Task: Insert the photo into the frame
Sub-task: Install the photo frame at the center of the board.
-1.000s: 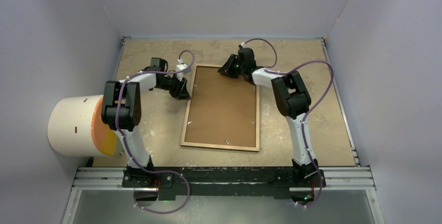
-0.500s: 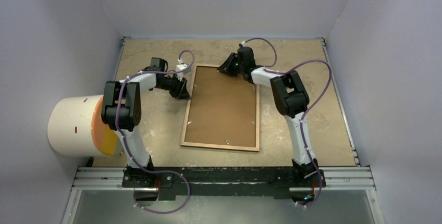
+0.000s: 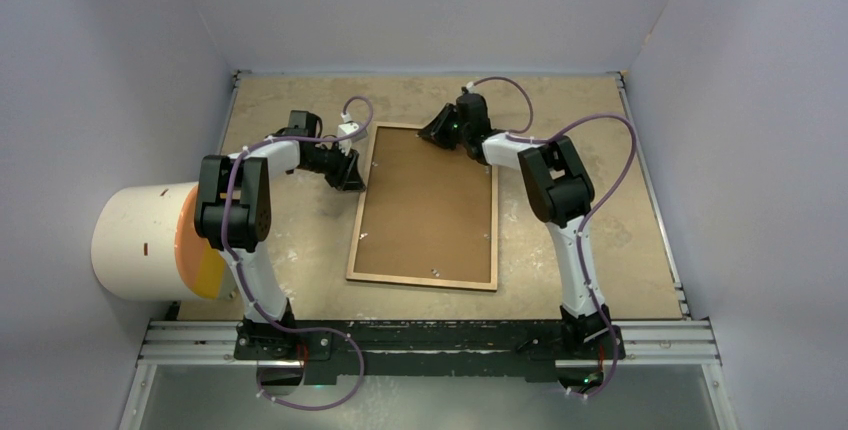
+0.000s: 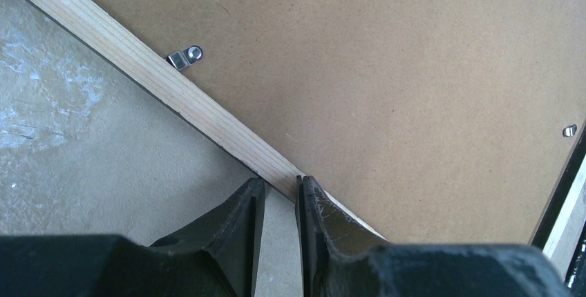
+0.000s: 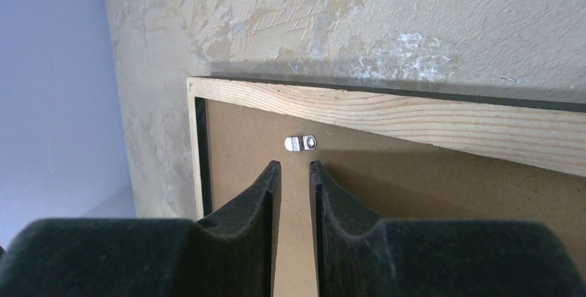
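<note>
The frame (image 3: 420, 282) is laid face down near the middle of the tabletop (image 3: 300, 240), its pale wood-rimmed back turned up. A brown backing board (image 3: 425, 205) is seated inside it. The long sides of the frame run roughly away from the arm bases, with a slight tilt.

The left pincer (image 3: 352, 178) is placed at the frame's left long side, towards the far end. In the left wrist view its fingers (image 4: 238, 221) are seen only a narrow slit apart, with nothing caught between them. One fingertip is set over bare tabletop just beside the wood rim (image 4: 138, 69), and the other overlaps that rim. A small metal clip (image 4: 185, 56) is fixed where the rim meets the board, further along the same side. A second clip (image 4: 569, 130) is seen at the opposite side.

The right pincer (image 3: 436, 130) is held at the frame's far short side, near its left corner. In the right wrist view its fingers (image 5: 256, 200) are likewise parted by a thin gap and nothing is gripped. The tips are poised over the backing board, just short of another metal clip (image 5: 301, 144) turned in from the wood rim (image 5: 414, 114). Whether the board is touched cannot be told.

A white drum (image 3: 135, 240) with an orange and yellow end is seen at the left of the tabletop, well apart from the frame.
</note>
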Controlling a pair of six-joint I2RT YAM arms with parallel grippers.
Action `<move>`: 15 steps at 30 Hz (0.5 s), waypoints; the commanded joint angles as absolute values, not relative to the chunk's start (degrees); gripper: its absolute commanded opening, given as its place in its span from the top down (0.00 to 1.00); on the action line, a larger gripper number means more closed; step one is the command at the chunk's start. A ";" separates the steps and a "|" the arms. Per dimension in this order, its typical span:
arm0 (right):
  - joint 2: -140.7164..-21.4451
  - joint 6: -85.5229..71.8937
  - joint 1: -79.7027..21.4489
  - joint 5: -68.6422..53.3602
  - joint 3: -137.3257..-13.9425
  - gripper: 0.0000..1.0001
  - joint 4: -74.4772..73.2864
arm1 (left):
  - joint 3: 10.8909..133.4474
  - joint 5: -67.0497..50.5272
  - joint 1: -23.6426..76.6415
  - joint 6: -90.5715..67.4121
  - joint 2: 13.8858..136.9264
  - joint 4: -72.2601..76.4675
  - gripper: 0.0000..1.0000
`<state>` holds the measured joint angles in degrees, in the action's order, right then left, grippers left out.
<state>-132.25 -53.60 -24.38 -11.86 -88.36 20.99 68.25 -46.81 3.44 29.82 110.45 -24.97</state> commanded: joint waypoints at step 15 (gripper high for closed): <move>-135.39 -54.97 -25.31 -11.16 -94.09 0.75 17.90 | 66.73 -43.43 3.87 32.87 110.83 -27.10 0.74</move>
<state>-134.04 -54.15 -24.97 -11.51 -91.90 19.33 68.25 -46.81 3.46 29.85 110.45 -24.97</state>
